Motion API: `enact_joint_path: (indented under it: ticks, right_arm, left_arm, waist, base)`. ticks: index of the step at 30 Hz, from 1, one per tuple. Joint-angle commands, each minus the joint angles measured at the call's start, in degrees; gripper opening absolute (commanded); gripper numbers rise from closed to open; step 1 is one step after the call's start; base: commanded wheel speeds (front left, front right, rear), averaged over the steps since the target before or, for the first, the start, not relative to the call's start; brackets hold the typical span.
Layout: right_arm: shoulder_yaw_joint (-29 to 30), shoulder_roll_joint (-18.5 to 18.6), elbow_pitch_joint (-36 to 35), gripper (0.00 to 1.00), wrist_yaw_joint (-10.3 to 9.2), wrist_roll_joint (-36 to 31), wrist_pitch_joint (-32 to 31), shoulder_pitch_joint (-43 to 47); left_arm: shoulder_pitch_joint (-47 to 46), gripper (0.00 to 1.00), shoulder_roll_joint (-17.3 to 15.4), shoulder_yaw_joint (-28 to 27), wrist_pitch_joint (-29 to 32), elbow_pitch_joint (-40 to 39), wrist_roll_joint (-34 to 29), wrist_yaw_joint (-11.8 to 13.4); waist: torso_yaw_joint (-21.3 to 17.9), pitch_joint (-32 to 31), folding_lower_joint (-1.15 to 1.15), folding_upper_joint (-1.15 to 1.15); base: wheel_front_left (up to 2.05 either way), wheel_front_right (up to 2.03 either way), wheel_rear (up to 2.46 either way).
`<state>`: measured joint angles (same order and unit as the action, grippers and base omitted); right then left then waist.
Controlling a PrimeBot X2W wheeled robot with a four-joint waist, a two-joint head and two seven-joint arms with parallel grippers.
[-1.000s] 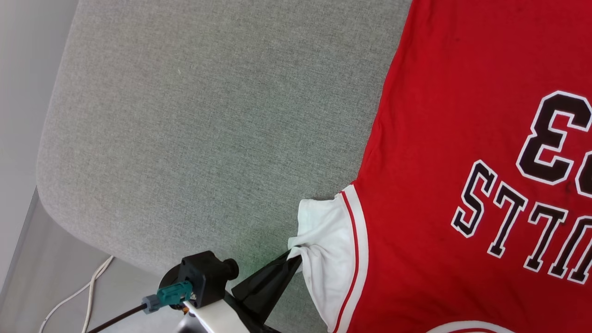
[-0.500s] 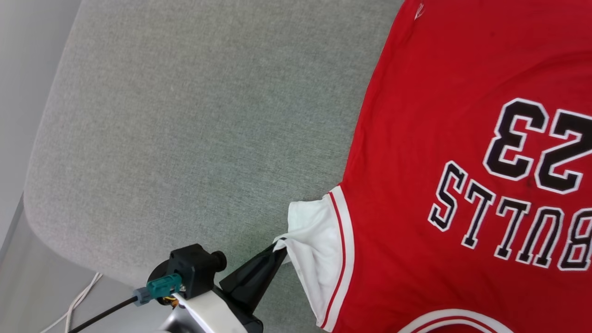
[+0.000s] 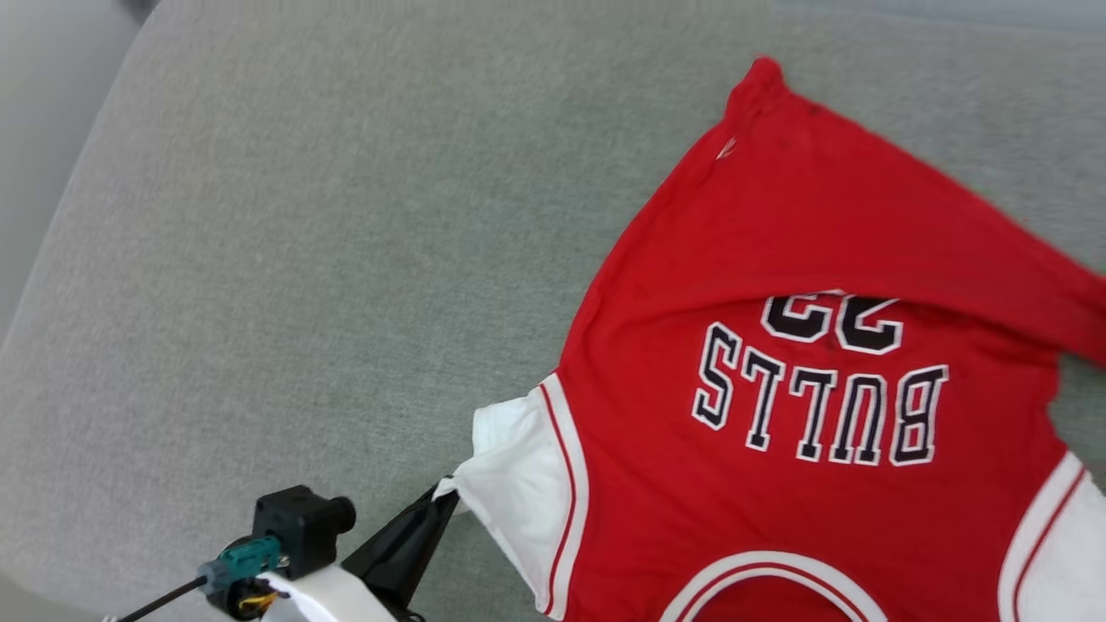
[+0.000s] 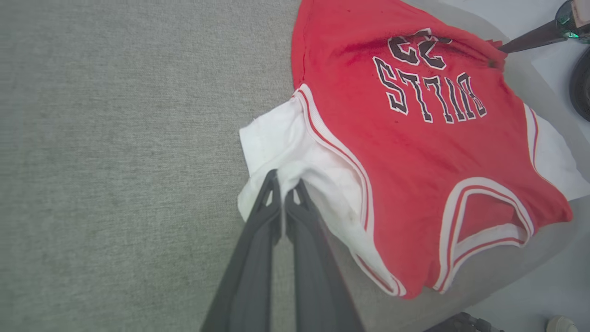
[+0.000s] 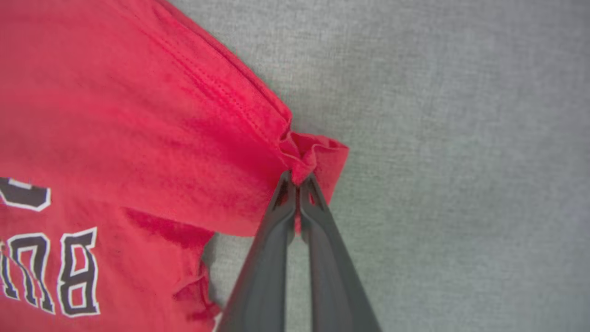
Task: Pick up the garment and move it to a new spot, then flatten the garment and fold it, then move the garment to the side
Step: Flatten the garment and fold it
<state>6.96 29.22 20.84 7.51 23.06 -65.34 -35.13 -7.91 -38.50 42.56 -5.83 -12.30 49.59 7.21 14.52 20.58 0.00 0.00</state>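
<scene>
The shirt (image 3: pixel 804 501) lies on the grey cushion (image 3: pixel 302 259) in the right half of the head view, with its collar (image 3: pixel 760 574) at the bottom edge and its hem toward the top. The left hand (image 3: pixel 445 499) is pinched tight on the white sleeve (image 3: pixel 510 466) at lower left. The right hand (image 5: pixel 298 179) grips a red hem corner (image 5: pixel 318 152), which is doubled over the number (image 3: pixel 829 320). The fold likely runs down-frame, toward the collar.

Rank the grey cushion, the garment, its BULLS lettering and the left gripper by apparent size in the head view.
1. grey cushion
2. garment
3. BULLS lettering
4. left gripper, shut on the garment and partly cut off by the frame's bottom edge, so only its visible part is ranked.
</scene>
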Motion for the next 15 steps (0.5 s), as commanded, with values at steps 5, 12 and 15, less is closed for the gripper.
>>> enact_joint_path:
  ticks: [5,12,15]
  right_arm:
    - [-0.9,0.3,-4.7,0.0,-0.03,5.0,2.5,9.6]
    - [1.6,-0.6,-10.5,0.0,-0.03,8.2,4.8,19.5]
    - [2.6,-1.7,-13.5,0.0,-0.03,8.7,5.5,25.1]
  left_arm:
    - [2.8,0.0,-0.2,-1.0,-1.5,1.3,1.9,0.8]
    - [4.3,0.0,0.4,-1.2,-2.6,4.2,3.2,0.6]
    - [4.9,0.0,0.9,-1.3,-3.3,5.2,3.8,0.3]
  waist:
    - [-5.8,-6.5,0.0,0.0]
    - [-8.1,-9.7,0.0,0.0]
    - [-8.8,-11.2,0.0,0.0]
  base:
    - [0.0,0.0,0.0]
    - [0.0,0.0,0.0]
    - [0.0,0.0,0.0]
